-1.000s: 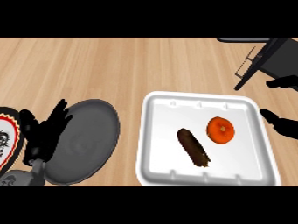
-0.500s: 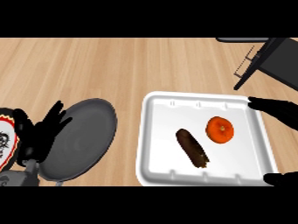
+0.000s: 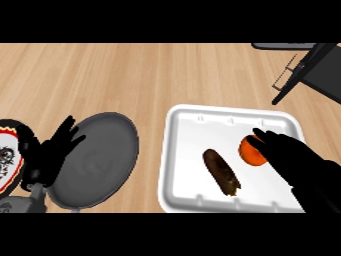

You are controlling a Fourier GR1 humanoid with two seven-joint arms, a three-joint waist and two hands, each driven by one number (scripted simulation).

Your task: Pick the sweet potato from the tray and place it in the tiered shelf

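Sweet potato: the long dark brown sweet potato (image 3: 222, 171) lies loose in the middle of the tray, its length running from far left to near right. No hand touches it.
Tray: the white rectangular foam tray with rounded corners (image 3: 195, 120) sits flat on the counter, right of centre.
Orange fruit: a round orange fruit (image 3: 253, 150) rests in the right half of the same tray, just right of the sweet potato and apart from it.
Right hand: the black right hand (image 3: 300, 162) reaches in from the near right over the right part of the tray. Its fingers are straight and held together, pointing far-left. The fingertips overlap the right side of the orange fruit and cover part of it. It holds nothing.
Left hand: the black left hand (image 3: 53, 155) shows at the near left, fingers spread and pointing up, over the left edge of the grey pan. It holds nothing.
Grey pan: a plain round dark grey frying pan lies left of the tray, near it but not touching.
Patterned plate: a round white plate with a red and black rim (image 3: 3, 165) sits at the left edge, partly cut off.
Tiered shelf: the black metal tiered shelf (image 3: 322, 70) stands at the far right corner, well apart from the tray.
Counter: light wooden counter top (image 3: 114, 75).
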